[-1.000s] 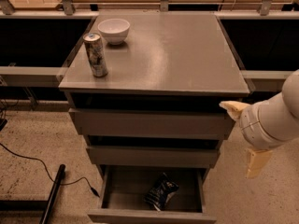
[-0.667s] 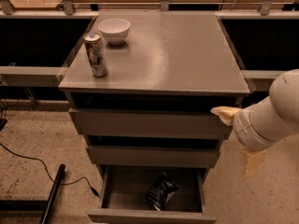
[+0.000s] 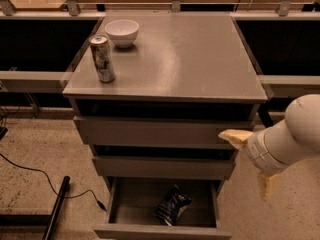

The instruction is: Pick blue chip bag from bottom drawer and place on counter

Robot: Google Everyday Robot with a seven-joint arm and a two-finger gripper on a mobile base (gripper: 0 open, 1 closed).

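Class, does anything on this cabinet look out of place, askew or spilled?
Only the chip bag lies crumpled and askew in the open bottom drawer. The can and bowl stand upright on the counter; gripper hovers beside the drawers.

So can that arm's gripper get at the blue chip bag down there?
Probably yes: the bottom drawer stands pulled out, the blue chip bag lies uncovered inside, and the gripper hangs open up to its right, nothing between.

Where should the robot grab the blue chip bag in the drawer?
Probably from straight above, pinching across its crumpled middle: the blue chip bag lies on the floor of the open bottom drawer, whose walls block the sides. The gripper hangs open right of the cabinet.
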